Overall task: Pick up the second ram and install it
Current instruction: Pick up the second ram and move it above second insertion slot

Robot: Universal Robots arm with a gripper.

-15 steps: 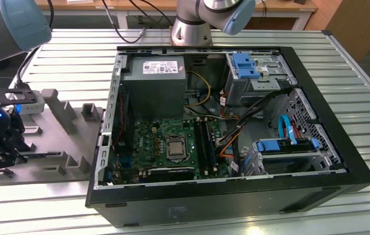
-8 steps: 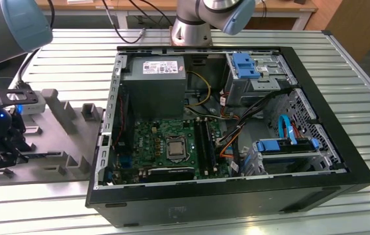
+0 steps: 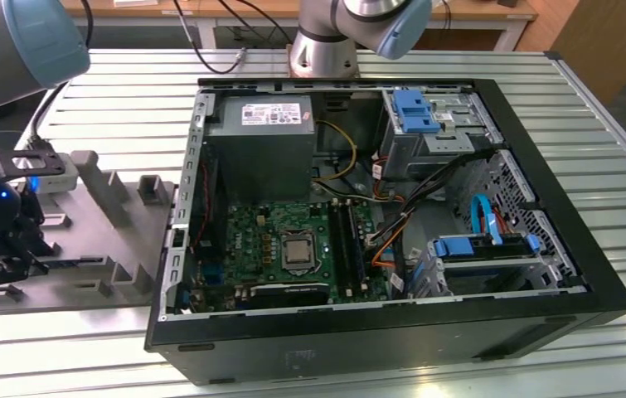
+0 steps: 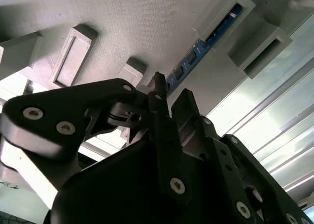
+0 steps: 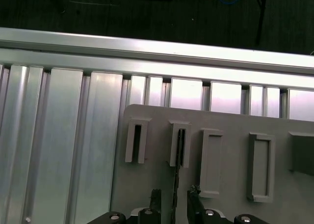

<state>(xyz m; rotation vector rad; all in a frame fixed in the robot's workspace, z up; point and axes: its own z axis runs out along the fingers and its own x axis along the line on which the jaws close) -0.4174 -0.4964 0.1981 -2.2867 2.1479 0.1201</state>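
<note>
Pick-up step, I judge: the ram [image 5: 176,180] stands between the claw's [image 5: 174,202] parted jaws, ungripped, fixture [image 5: 225,121] beneath; gripping calls for square contact on both faces.

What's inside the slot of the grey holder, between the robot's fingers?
The ram stands on its edge in a slot of the holder. It is a thin dark stick, blue in the second wrist view. The open gripper straddles it. The slot walls cover its bottom edge.
</note>
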